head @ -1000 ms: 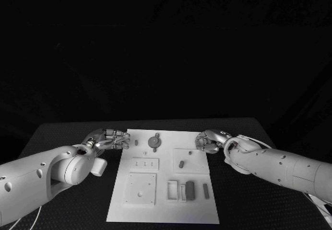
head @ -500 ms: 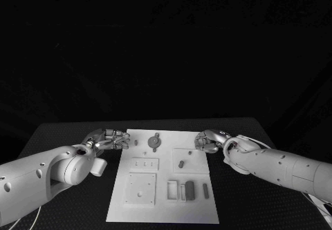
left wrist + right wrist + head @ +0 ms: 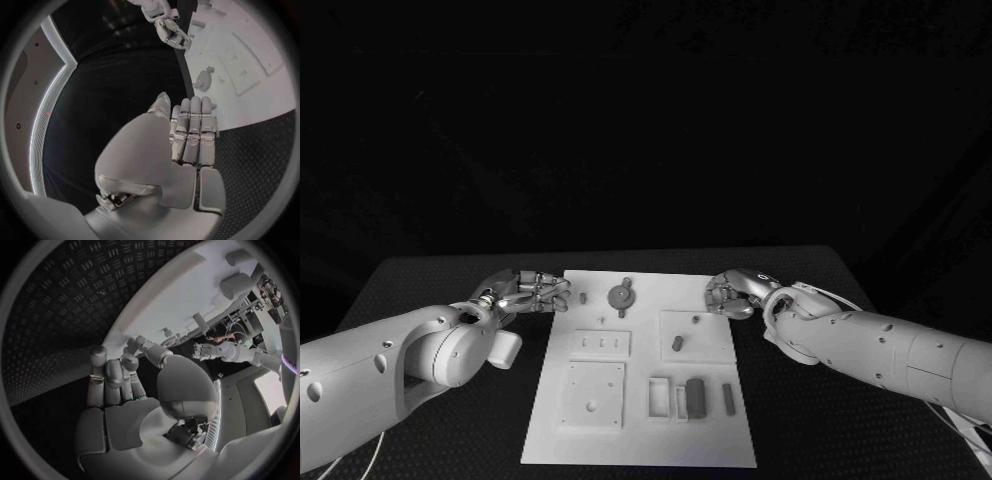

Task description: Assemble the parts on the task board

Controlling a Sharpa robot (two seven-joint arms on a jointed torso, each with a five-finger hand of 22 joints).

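We see a robotics lab test cell: a black bench [image 3: 444,275] under black backdrop, holding a white task board [image 3: 646,440] with grey parts [image 3: 622,294].

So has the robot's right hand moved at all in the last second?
Hardly. In the head view the right hand has crept very slightly toward the far edge of the task board, staying over the board's right side, fingers curled and holding nothing.

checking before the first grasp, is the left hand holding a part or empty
Empty. The left hand has its fingers curled in with nothing between them, hovering at the edge of the task board, no part in it.
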